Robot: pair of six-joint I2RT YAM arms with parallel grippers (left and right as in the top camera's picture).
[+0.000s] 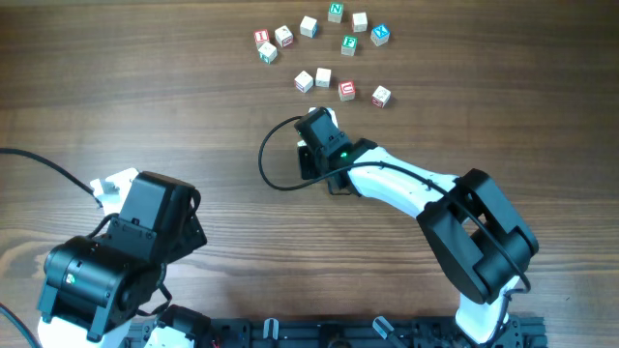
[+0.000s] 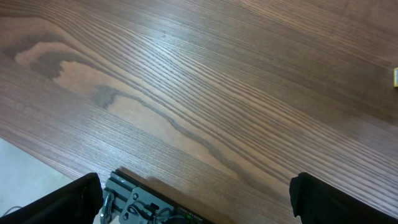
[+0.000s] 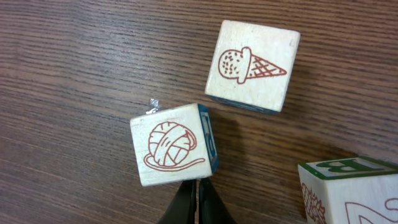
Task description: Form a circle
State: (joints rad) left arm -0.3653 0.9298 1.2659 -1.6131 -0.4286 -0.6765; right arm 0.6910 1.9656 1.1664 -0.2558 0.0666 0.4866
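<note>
Standing by the wooden surface point(image 1: 145, 87), I am seeing the small pale cubes point(image 1: 323, 48) lying scattered in the upper middle of the overhead frame. They are making only a loose, broken cluster, not a closed ring. Eight are sitting in an upper arc, and four more are lying in a lower row: two plain-looking ones, one with a red letter point(image 1: 346, 90), and one further right point(image 1: 381, 96).

The right claw point(image 1: 311, 118) is reaching up from the lower right of the frame, and its tip is sitting just below the lower row, near the left end of it. In the right wrist view the two fingers point(image 3: 186, 205) are pressed together, clenched on nothing. Their tip is right at the lower edge of a cube with a yarn ball drawing point(image 3: 171, 144); I cannot tell if it is touching. A cube with an ice cream cone drawing point(image 3: 252, 65) is lying just above and to the right, apart from the first. A third cube with green edges point(image 3: 351, 190) is showing at the lower right corner.

The left claw point(image 1: 114, 181) is resting at the lower left of the overhead frame, well apart from all cubes, with its jaws spread wide and holding nothing.
</note>
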